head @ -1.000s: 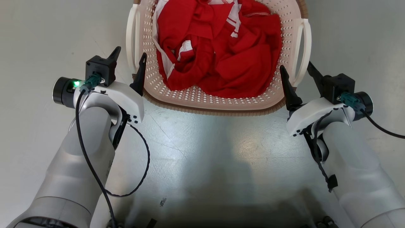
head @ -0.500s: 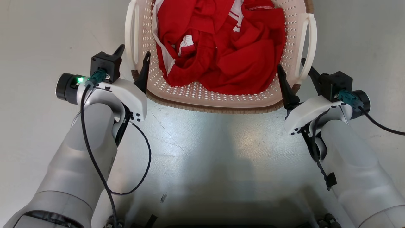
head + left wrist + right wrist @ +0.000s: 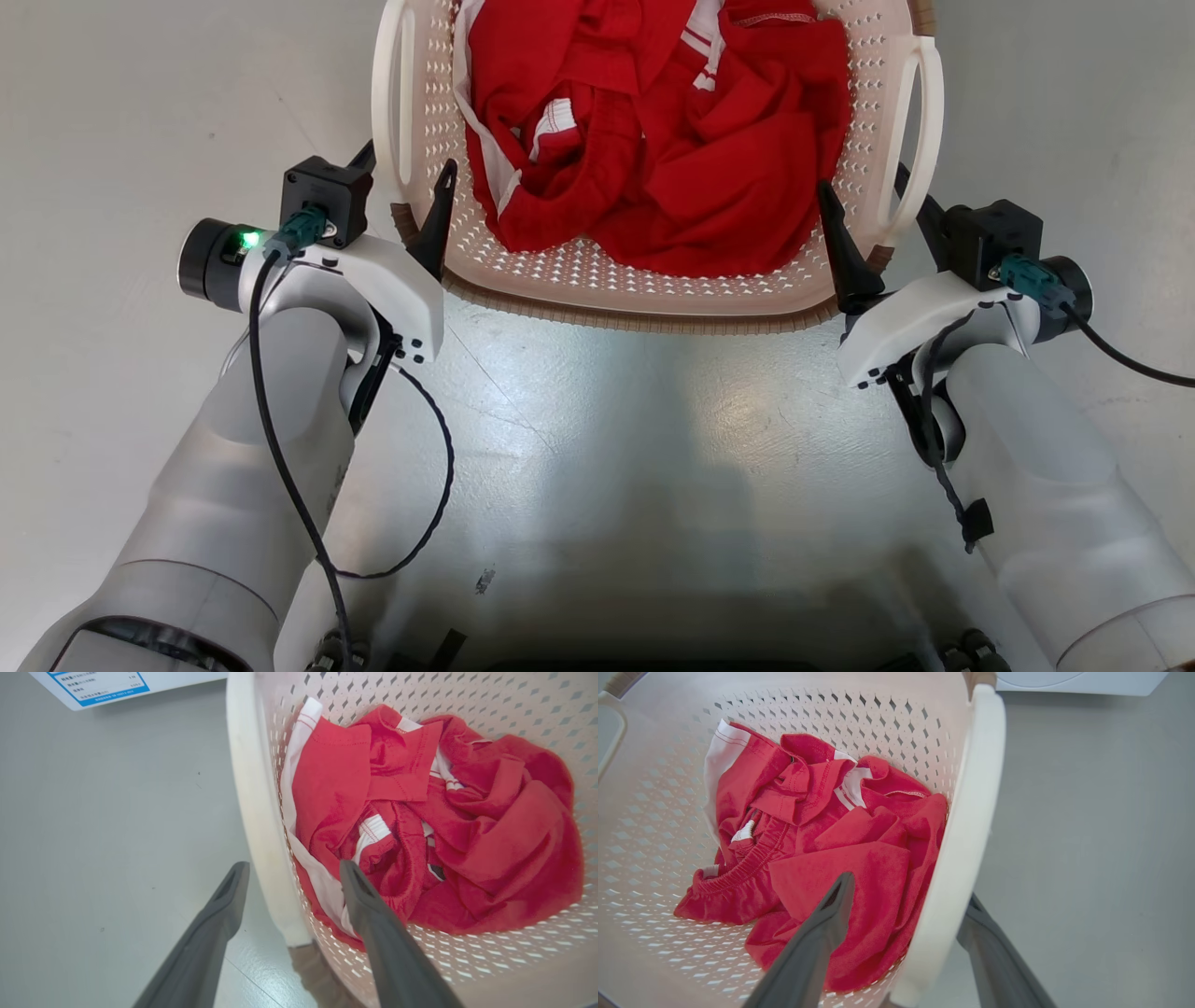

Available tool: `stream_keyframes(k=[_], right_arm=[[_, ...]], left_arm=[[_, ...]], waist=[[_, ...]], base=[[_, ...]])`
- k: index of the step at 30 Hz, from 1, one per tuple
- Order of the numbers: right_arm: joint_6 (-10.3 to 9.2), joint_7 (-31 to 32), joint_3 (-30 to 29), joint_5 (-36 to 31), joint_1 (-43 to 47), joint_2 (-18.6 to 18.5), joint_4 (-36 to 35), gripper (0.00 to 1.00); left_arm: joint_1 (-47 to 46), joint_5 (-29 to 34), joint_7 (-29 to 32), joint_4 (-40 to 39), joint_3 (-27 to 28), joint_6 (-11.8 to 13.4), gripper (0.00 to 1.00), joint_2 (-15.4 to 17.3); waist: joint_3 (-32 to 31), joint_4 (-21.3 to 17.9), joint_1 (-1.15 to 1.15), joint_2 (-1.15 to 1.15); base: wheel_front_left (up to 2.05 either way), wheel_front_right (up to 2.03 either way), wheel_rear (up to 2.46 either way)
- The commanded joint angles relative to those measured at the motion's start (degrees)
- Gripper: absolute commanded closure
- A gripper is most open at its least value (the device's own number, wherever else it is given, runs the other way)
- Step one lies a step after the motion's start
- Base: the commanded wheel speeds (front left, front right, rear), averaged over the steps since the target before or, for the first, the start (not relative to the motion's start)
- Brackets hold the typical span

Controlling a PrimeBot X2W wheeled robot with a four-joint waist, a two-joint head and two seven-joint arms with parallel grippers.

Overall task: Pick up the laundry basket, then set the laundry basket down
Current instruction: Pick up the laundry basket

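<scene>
Pale grey floor [image 3: 653, 448], glossy, is throwing back a soft patch of light in front of the robot. A white appliance edge [image 3: 1064, 679] is showing beyond, and a white panel with a blue-edged label [image 3: 93, 686]. The laundry basket [image 3: 653, 313] is sitting on the floor straight ahead, between both arms, and is holding crumpled red clothes [image 3: 672, 159] with white trim. The left pincer [image 3: 409, 159] is gaping wide and straddling the basket's left handle [image 3: 392, 93], one finger inside, one outside. The right pincer [image 3: 861, 179] is also gaping wide, straddling the right handle [image 3: 920, 121] the same way. Neither is clamping anything. A black cable [image 3: 429, 504] is looping off the left arm.
</scene>
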Motion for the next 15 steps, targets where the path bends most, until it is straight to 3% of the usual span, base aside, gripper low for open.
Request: stream_keyframes(k=[1, 15], right_arm=[[0.18, -0.71, 1.21, 0.6, 1.91, 0.92, -0.32, 0.0], [0.18, -0.71, 0.99, 0.98, 2.44, 0.92, -0.18, 0.0]], left_arm=[[0.19, -0.44, -0.27, -0.07, 0.64, -0.09, 0.0, 1.79], [-0.31, -1.49, -0.27, 0.76, -0.68, -0.09, 0.0, 1.99]], waist=[[-0.03, 0.0, 0.0, 0.0], [-0.01, -0.45, 0.0, 0.0]], base=[[0.0, 0.0, 0.0], [0.0, 0.0, 0.0]])
